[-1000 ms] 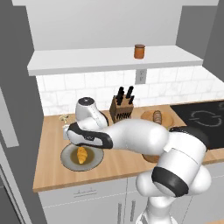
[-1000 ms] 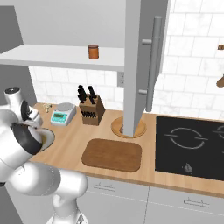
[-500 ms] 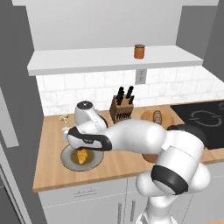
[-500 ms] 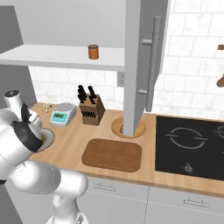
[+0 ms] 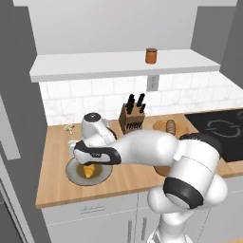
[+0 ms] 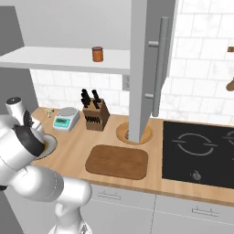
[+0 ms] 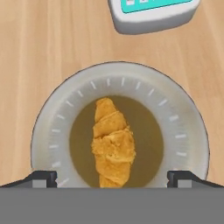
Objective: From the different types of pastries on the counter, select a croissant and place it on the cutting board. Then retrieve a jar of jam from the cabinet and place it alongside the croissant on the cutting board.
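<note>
The golden-yellow croissant [image 7: 113, 144] lies in the middle of a round grey-olive plate [image 7: 57, 118] on the counter [image 5: 123, 178]. My gripper [image 7: 113, 178] hangs open just above it, its fingertips [image 7: 43, 177] spread wide to either side of the pastry. From the left base view the gripper [image 5: 88, 163] sits right over the croissant [image 5: 88, 171]. The dark-brown cutting board [image 6: 117, 161] lies bare at the counter's front. The orange-brown jar of jam [image 5: 151, 55] stands on the white cabinet shelf [image 5: 118, 64]. A darker brown bun [image 5: 170, 126] rests on a light-wood plate.
A kitchen scale [image 6: 65, 119] stands just behind the grey-olive plate [image 6: 50, 144]. The knife block [image 6: 95, 114] is by the wall, and a black cooktop [image 6: 196, 151] takes up the counter's right end. A tall grey panel with a handle [image 6: 146, 68] hangs over the light-wood plate [image 6: 123, 133].
My hand has come down toward the grey-olive plate and now sits close over the croissant. Nothing else has moved.
</note>
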Robot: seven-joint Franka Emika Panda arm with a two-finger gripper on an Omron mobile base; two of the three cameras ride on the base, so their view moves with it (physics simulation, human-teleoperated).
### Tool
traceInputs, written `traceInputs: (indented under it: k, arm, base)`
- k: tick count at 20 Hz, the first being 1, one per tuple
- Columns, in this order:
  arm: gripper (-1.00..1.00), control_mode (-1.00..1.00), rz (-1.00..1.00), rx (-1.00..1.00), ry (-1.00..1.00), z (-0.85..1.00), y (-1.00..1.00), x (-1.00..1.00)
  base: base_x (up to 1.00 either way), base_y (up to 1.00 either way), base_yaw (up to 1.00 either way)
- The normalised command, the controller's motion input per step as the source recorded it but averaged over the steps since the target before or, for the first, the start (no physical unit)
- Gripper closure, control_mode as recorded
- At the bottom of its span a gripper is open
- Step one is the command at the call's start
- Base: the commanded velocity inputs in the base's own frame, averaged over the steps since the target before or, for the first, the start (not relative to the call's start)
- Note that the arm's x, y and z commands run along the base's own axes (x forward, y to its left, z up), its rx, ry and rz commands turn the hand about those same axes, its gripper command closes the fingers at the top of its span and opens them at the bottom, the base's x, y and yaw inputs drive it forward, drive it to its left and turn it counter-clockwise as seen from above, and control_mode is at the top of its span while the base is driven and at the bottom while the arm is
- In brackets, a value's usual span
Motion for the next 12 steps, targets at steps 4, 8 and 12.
traceInputs:
  k: [4,8,12]
  arm:
    - [-1.0,-1.0,-0.03,0.03,0.0,-0.33,-0.1,0.0]
    - [-1.0,-1.0,-0.03,0.01,0.0,-0.29,-0.04,0.0]
    - [-1.0,-1.0,-0.01,0.0,0.0,-0.3,0.0,0.0]
  base:
    - [0.0,0.0,0.0]
    - [0.0,0.0,0.0]
    - [0.0,0.0,0.0]
